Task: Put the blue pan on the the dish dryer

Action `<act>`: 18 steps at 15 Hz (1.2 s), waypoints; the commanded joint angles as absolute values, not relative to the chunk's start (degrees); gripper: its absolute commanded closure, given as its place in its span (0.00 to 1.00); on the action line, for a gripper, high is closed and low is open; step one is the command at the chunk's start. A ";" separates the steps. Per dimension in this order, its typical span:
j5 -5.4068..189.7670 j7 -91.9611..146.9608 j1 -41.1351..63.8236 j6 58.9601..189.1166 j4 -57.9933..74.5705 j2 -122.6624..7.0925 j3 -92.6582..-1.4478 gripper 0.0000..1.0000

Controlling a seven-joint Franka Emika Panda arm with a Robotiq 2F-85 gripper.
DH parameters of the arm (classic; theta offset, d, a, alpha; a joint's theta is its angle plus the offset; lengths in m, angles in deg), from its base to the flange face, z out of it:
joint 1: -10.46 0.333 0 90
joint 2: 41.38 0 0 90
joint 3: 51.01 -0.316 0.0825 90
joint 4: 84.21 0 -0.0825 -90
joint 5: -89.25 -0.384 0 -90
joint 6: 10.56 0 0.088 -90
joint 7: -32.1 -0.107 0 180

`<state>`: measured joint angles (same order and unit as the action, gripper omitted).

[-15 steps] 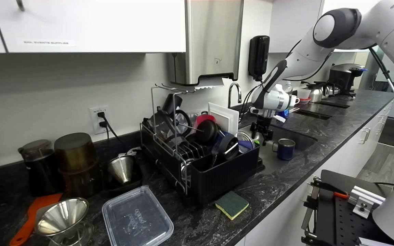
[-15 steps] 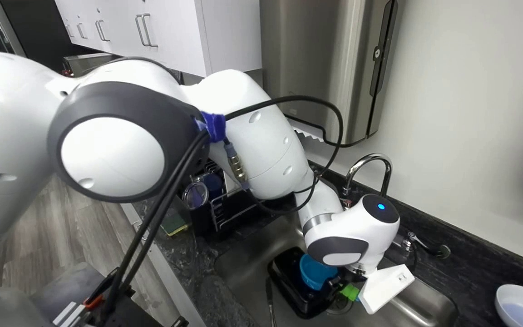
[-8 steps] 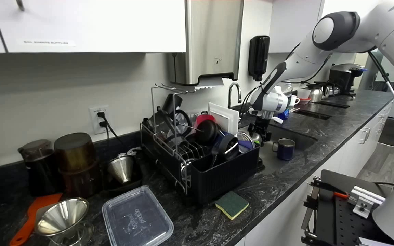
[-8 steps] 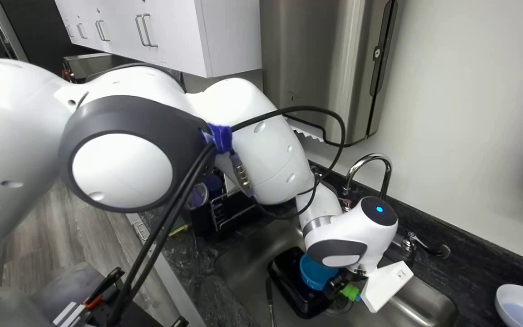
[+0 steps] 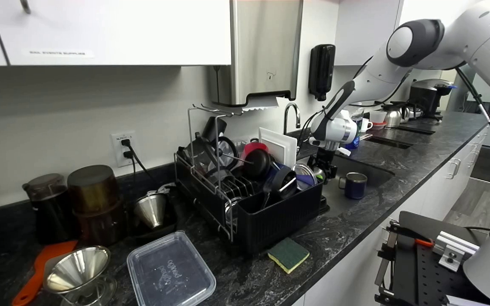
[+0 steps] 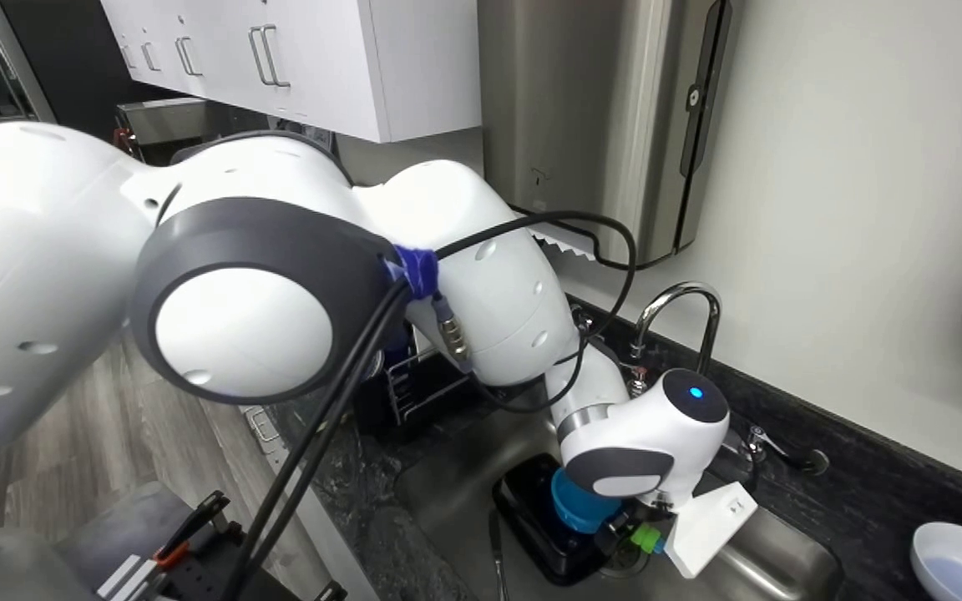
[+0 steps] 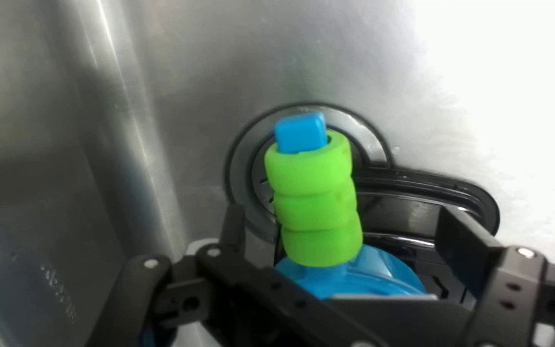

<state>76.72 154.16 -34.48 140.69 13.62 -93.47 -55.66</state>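
Arm (image 6: 502, 292) lowered; hand (image 7: 342, 231) gapes near blue pan's (image 6: 579, 507) handle (image 7: 315, 207).

The body of the blue pan (image 7: 389, 271) is largely obscured by the jaws in the wrist view; in an exterior view the arm (image 6: 272, 334) obstructs much of the dish dryer (image 6: 414, 399), and the frame's corner truncates the white bowl (image 6: 961, 561) near the back edge of the counter (image 6: 397, 534).

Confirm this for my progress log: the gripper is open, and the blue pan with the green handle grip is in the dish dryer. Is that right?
Not quite: the blue pan with the green handle grip is in the sink, not the dish dryer, as an exterior view shows. The gripper is open.
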 commanded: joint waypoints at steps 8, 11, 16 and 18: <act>79.87 154.93 -34.95 143.66 12.61 -95.30 -56.21 0.40; 80.65 154.86 -34.98 144.28 12.73 -95.25 -56.28 0.60; 82.42 153.97 -34.05 144.86 13.72 -94.43 -55.23 0.92; 84.26 152.49 -32.55 144.17 15.00 -93.17 -53.29 0.92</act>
<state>81.82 154.02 -34.37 143.44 13.18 -94.53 -55.52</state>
